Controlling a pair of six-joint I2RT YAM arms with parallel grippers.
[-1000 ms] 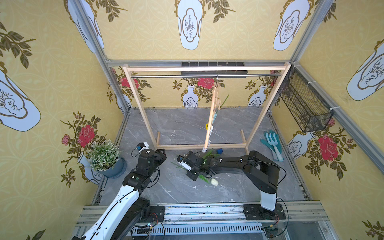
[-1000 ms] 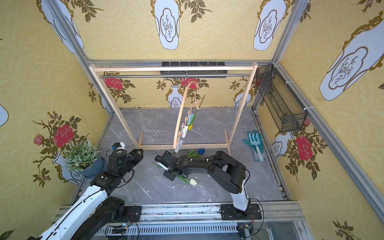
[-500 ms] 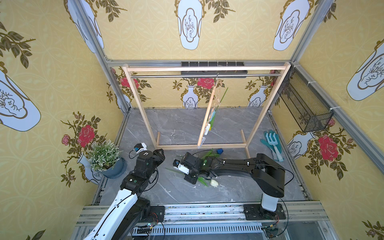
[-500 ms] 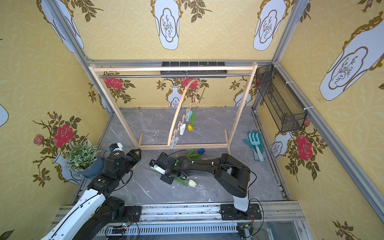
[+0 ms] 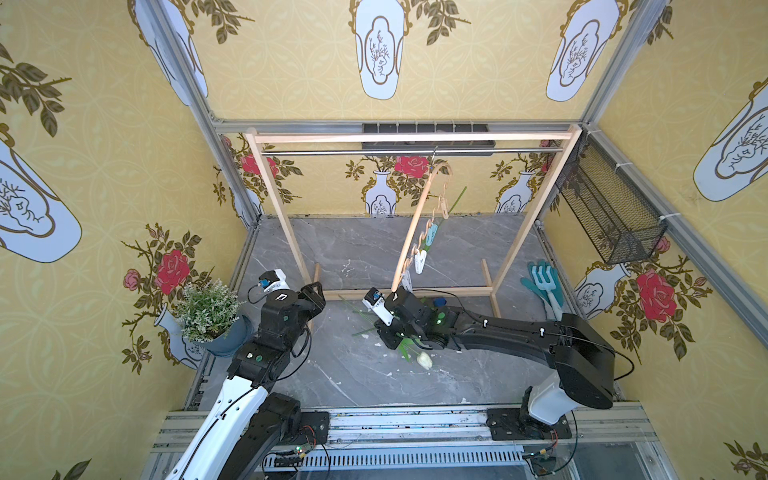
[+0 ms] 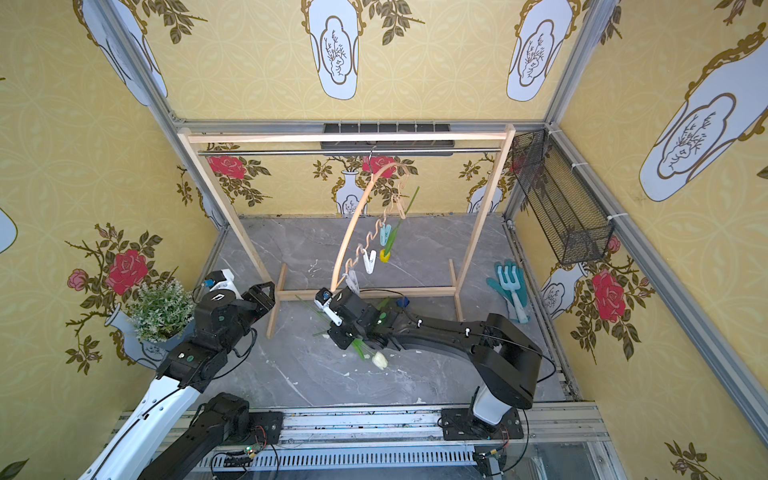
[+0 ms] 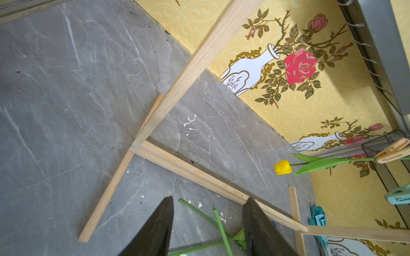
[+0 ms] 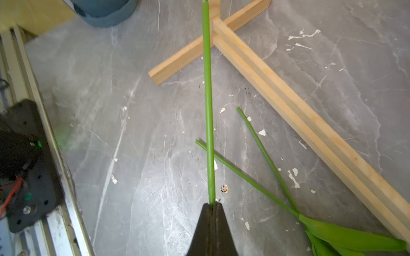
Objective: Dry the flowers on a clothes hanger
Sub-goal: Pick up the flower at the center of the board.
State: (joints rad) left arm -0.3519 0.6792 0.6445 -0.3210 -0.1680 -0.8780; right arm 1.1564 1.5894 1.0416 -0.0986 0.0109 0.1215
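The right end effector is clamped shut on a green stem, seemingly that of the white tulip, and has lifted it above the tabletop. The left end effector has widened slightly and stands open, empty. The clothes hanger has swung round on the rack, with the yellow tulip already pinned. Pinning the second flower looks next.
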